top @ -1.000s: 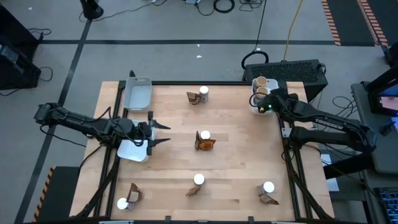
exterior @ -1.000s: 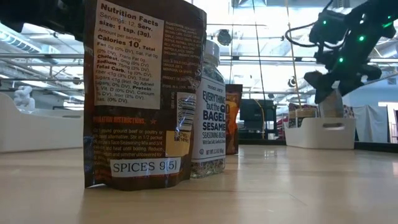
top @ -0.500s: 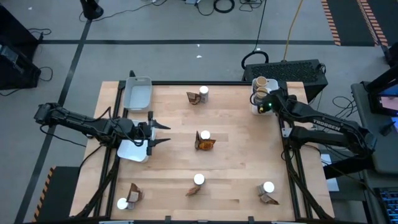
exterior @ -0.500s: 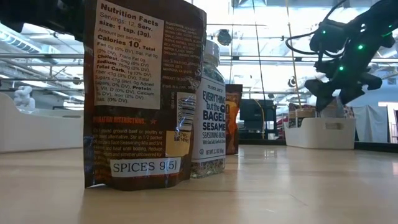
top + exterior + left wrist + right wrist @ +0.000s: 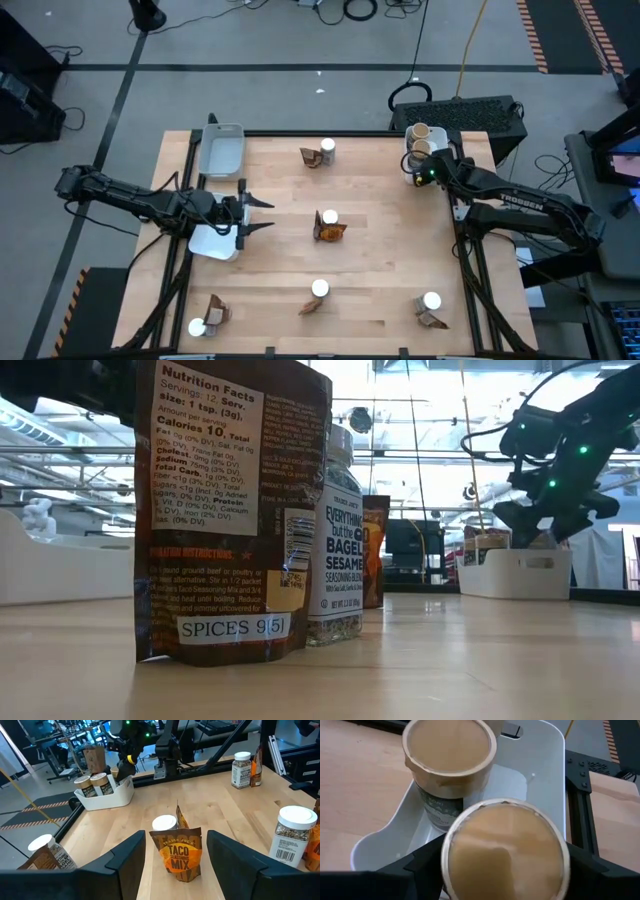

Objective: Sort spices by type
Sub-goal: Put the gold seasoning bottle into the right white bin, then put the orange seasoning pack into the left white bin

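Observation:
My right gripper (image 5: 424,173) is part open around a tan-topped jar (image 5: 504,851) over the near end of the white tray (image 5: 410,172) at the table's far right corner. Two more tan-topped jars (image 5: 419,131) (image 5: 420,148) stand in that tray. My left gripper (image 5: 266,215) is open and level at the table's left side, touching nothing. A brown taco-mix packet (image 5: 180,854) and a white-lidded jar (image 5: 165,823) stand ahead of it at the table's middle (image 5: 328,225). Several more packet-and-jar pairs stand about the table. My right gripper has the tan-topped jar loosely between its two fingers (image 5: 427,865), one on either side of the jar's wall just under the lid (image 5: 470,835). The fingers come from above, pointing down. The jar is upright over the tray; its base is hidden.
A white tray (image 5: 213,243) lies under my left arm, and a greyer one (image 5: 222,150) at the far left corner. Packet-and-jar pairs stand at the far middle (image 5: 318,153), near middle (image 5: 317,295), near right (image 5: 430,308) and near left (image 5: 205,320). One pair (image 5: 235,510) fills the low view.
My right gripper, now opening around the tan-topped jar, has come down toward the far right tray. My left arm has kept still.

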Available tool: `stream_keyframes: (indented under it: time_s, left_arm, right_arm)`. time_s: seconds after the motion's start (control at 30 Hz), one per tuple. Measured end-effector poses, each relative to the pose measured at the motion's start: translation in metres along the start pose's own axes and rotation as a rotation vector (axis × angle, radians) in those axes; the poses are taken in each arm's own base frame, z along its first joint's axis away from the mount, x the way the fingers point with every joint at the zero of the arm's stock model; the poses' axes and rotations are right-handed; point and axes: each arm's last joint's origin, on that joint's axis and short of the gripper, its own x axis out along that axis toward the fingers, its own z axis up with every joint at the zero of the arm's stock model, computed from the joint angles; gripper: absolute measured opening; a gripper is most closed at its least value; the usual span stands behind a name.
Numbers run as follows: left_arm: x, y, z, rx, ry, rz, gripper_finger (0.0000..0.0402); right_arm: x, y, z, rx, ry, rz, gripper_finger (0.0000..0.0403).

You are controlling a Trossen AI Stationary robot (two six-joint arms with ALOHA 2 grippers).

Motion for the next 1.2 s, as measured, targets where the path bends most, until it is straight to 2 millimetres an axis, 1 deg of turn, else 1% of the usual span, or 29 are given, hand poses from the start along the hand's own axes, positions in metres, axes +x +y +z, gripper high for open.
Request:
stream_keyframes:
  time_s: [0.17,0.67,0.97,1.2]
  left_arm:
    - [0.000,0.000,0.000,0.000,0.000,0.000,0.0214]
    - [0.000,0.000,0.000,0.000,0.000,0.000,0.0214]
    - [0.000,0.000,0.000,0.001,0.001,0.000,0.0214]
    - [0.000,0.000,0.000,0.001,0.001,0.000,0.0214]
  right_arm:
    - [0.000,0.000,0.000,-0.001,-0.003,-0.001,0.0301]
    - [-0.001,0.005,0.008,-0.056,-0.053,0.062,0.0304]
    - [-0.012,0.008,0.027,-0.069,-0.104,0.087,0.0304]
    - [-0.028,0.010,0.050,-0.038,-0.167,0.121,0.0304]
